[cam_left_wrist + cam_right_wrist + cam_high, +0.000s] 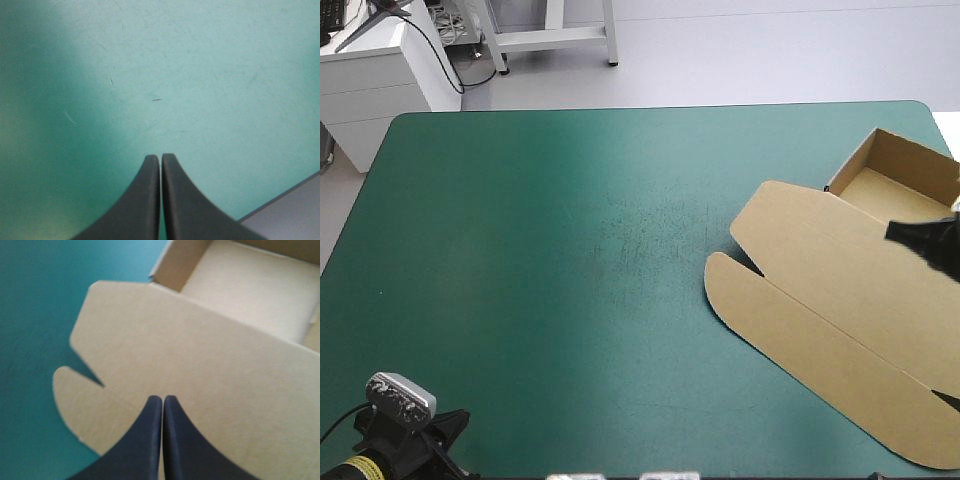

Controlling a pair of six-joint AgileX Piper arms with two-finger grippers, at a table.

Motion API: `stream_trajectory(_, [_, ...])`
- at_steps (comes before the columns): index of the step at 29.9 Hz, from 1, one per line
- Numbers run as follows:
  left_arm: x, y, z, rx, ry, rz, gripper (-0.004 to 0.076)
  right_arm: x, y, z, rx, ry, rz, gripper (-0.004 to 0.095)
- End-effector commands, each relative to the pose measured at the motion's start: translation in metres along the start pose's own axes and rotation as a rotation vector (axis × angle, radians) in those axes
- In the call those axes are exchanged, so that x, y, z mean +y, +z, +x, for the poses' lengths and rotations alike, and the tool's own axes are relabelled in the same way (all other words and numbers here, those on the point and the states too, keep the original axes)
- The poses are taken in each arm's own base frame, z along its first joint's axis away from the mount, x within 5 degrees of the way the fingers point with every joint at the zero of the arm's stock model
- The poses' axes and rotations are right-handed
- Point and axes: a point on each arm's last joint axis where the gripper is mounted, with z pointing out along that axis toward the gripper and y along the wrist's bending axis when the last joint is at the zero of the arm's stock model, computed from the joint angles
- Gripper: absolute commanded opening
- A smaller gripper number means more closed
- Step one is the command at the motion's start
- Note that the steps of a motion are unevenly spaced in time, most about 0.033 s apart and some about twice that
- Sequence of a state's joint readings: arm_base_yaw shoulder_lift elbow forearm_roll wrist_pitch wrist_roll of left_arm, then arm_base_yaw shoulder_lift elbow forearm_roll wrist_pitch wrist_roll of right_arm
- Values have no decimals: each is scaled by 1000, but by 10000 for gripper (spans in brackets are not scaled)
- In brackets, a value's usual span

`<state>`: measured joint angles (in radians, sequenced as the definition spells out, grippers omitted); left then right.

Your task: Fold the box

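The right end effector (162,399), closed and empty, is hovering over the flat part of the box (820,285); the left end effector (160,157), also closed, is hanging well apart from it.

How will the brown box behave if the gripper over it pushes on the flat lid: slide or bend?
The box is thin board, so it is probably light and would likely slide on the smooth teal-green cover. Its lid lies flat with a fold line, so it would probably hinge there rather than flop. The tray has raised walls and looks stiffer.
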<state>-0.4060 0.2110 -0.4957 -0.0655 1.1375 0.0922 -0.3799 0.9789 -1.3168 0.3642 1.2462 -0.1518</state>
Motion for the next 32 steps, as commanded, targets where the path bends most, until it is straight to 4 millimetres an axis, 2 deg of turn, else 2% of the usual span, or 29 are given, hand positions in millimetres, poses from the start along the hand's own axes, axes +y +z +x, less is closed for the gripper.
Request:
stream_trajectory(1, [0,-5,-11,-70,-5,6,-8,24,-16,29,-9,-106,-104,-8])
stream_trajectory(5, [-2,-5,-11,-71,-11,18,-8,30,-16,70,35,-166,-166,-9])
stream_trajectory(12, [-3,-5,-11,-72,-19,35,-8,15,-5,141,76,-318,-133,-11])
stream_trajectory(20, [-3,-5,-11,-72,-27,36,-8,4,14,196,86,-309,-132,-19])
stream_trajectory(23, [-3,-5,-11,-72,-20,35,-8,1,21,211,89,-327,-136,-19])
stream_trajectory(32, [-3,-5,-11,-72,-23,35,-8,5,14,213,12,-324,-172,-19])
